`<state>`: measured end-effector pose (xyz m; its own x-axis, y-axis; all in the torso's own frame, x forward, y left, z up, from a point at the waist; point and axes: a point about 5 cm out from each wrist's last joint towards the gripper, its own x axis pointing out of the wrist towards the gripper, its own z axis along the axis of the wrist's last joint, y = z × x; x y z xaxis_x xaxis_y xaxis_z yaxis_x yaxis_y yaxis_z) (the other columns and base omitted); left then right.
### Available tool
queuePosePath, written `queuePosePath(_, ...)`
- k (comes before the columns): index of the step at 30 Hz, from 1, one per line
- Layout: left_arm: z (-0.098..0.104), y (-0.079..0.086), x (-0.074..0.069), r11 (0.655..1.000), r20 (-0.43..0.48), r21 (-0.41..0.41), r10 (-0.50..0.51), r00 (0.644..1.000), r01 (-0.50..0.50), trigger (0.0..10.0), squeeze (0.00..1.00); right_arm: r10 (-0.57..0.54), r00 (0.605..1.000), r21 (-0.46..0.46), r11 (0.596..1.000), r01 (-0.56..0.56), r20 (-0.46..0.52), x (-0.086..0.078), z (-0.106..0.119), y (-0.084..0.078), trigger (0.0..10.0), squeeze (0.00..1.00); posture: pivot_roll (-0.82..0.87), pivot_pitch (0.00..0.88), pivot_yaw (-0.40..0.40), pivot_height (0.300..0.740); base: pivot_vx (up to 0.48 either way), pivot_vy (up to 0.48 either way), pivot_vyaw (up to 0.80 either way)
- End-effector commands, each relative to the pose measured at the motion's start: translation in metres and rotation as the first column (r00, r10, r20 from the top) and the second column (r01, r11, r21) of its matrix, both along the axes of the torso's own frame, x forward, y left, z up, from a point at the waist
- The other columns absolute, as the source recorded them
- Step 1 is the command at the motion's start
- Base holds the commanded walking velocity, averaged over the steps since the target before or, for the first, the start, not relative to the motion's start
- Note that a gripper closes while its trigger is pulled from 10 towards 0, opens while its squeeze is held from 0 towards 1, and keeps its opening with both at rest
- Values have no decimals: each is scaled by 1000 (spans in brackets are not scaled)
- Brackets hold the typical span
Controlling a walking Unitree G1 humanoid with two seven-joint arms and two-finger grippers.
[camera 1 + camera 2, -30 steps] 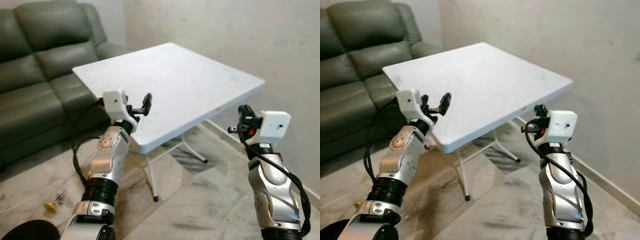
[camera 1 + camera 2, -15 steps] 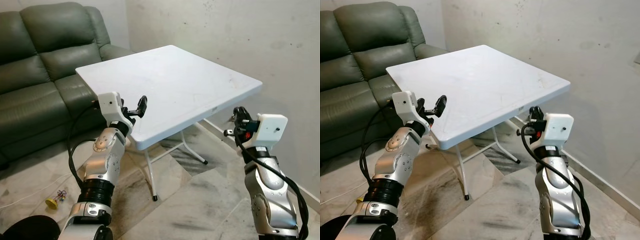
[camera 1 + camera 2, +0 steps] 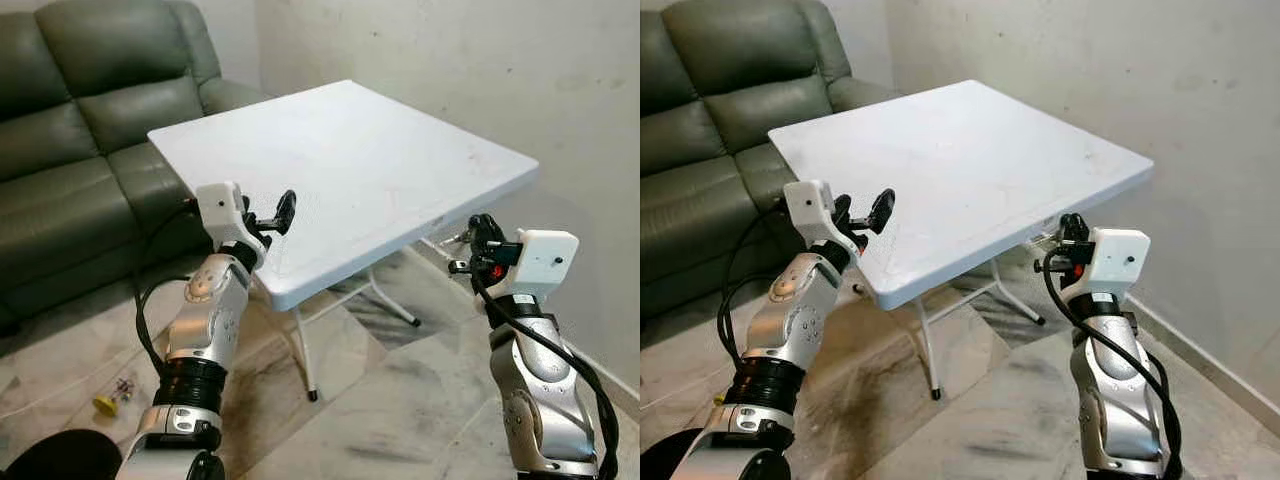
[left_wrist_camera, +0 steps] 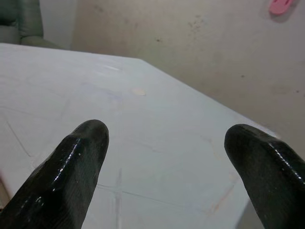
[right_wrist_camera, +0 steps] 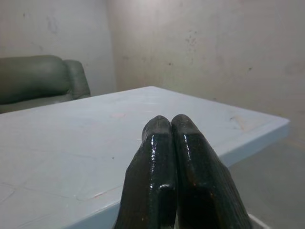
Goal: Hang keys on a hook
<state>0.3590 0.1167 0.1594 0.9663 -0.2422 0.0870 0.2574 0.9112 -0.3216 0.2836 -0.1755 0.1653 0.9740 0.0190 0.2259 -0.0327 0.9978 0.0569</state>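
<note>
A small yellow thing with coloured bits lies on the tiled floor at the far left, below my left arm. A pink hook (image 4: 280, 5) sticks to the wall beyond the white table (image 3: 350, 150). My left gripper (image 3: 272, 215) is raised at the table's near left edge, open, with nothing between its fingers (image 4: 81, 157). My right gripper (image 3: 481, 231) is held up at the table's near right corner, higher than its edge. Its fingers (image 5: 164, 143) are pressed together with the keys held between them.
A dark green sofa (image 3: 80, 130) stands behind the table on the left. A plain wall (image 3: 480, 70) runs along the right, with a skirting at floor level. The table's white folding legs (image 3: 300, 345) stand on patterned floor tiles.
The whole picture has shifted a little as the camera moved. Both arms hold much the same raised pose, and the keys are in my right gripper.
</note>
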Motion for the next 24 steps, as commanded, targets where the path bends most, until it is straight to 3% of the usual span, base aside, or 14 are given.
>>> queuePosePath(1, 2, 1, 0, 1000, 4, 14, -7, 1000, 7, 10000, 0, 8, 1000, 3, 1000, -8, 22, -1, 5, 3, 10000, 0, 11, 17, 36, 740, 289, 0, 0)
queuePosePath(24, 3, -6, -2, 999, 8, 15, -47, 999, 47, 10000, 0, 34, 999, 7, 999, -34, 36, 1, 7, 9, 10000, 0, 15, 0, 36, 740, 365, 0, 0)
